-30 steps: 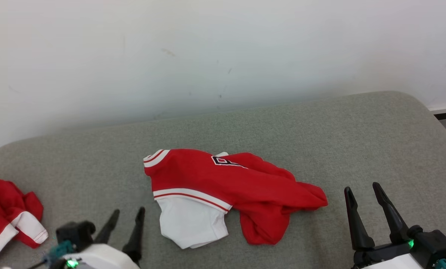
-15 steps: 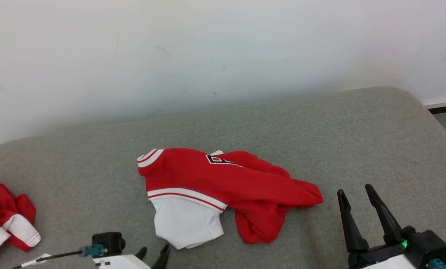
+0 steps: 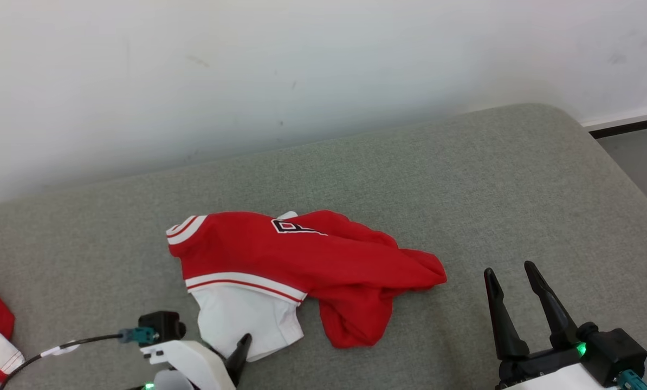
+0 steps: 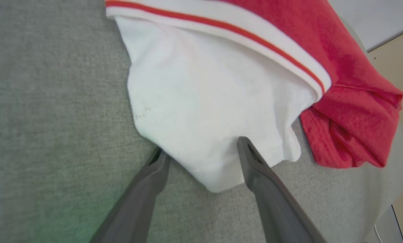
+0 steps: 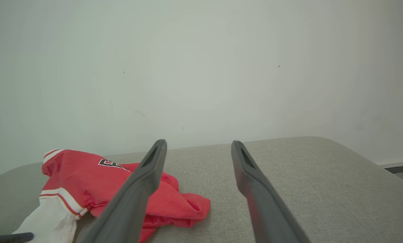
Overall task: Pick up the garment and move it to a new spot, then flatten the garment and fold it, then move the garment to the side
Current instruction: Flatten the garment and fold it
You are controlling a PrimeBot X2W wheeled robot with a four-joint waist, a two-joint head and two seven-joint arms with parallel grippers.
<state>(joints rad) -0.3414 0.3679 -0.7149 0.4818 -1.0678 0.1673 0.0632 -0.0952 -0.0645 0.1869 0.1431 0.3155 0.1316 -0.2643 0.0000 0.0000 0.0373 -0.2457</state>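
Centrally on the grey cushion (image 3: 518,179) lies a crumpled red garment (image 3: 302,265), its long axis running along the cushion's length, its white sleeve (image 4: 201,101) pointing toward the cushion's near edge. At that edge the left gripper (image 4: 200,145) is nearer, jaws spread wide and empty. The right gripper (image 3: 509,267), likewise open and empty, sits toward the cushion's right end, well apart. The left wrist view shows both tips straddling the sleeve's hem; the head view gives the garment's whole lie.
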